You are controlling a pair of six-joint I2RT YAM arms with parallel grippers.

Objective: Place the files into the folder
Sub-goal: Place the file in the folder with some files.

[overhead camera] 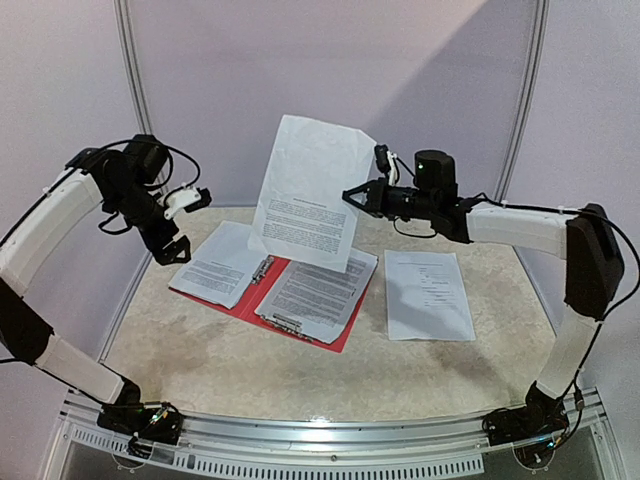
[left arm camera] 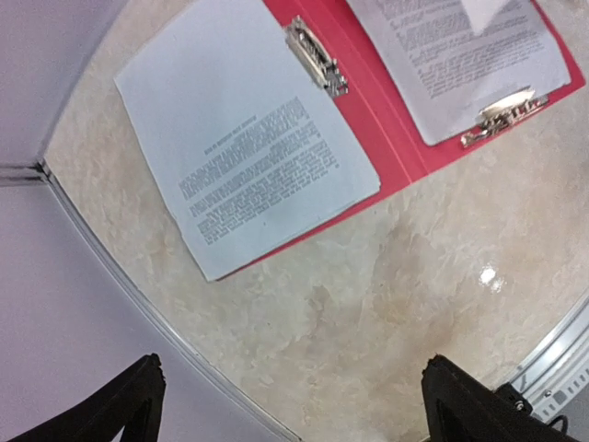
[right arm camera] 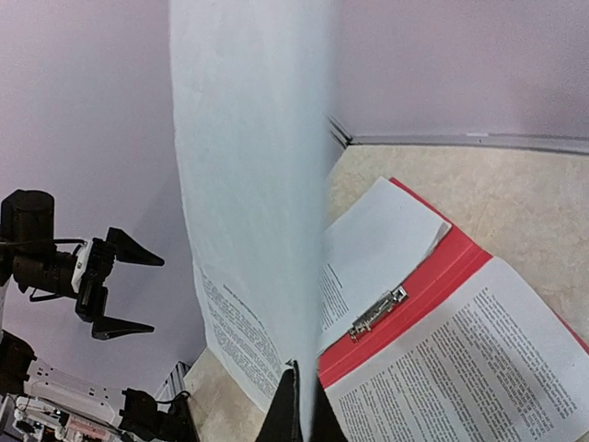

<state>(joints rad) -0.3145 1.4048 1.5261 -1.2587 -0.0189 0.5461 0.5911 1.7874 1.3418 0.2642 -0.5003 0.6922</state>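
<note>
Right pincer (overhead camera: 347, 195) clenched on one raised sheet (overhead camera: 308, 190); left pincer (overhead camera: 183, 226) released, jaws spread wide.

Nearest, the red folder (overhead camera: 262, 292) lies open and flat on the table (overhead camera: 250, 370), below and left of the right pincer. It has a left page (overhead camera: 220, 262) and a right page (overhead camera: 318, 292), one on each half. A loose page (overhead camera: 428, 292) lies flat below and right of that pincer. Farther back, the raised sheet hangs upright, pinched at its right edge, over the folder's far side. The left pincer hovers above the folder's left edge, apart from it.
</note>
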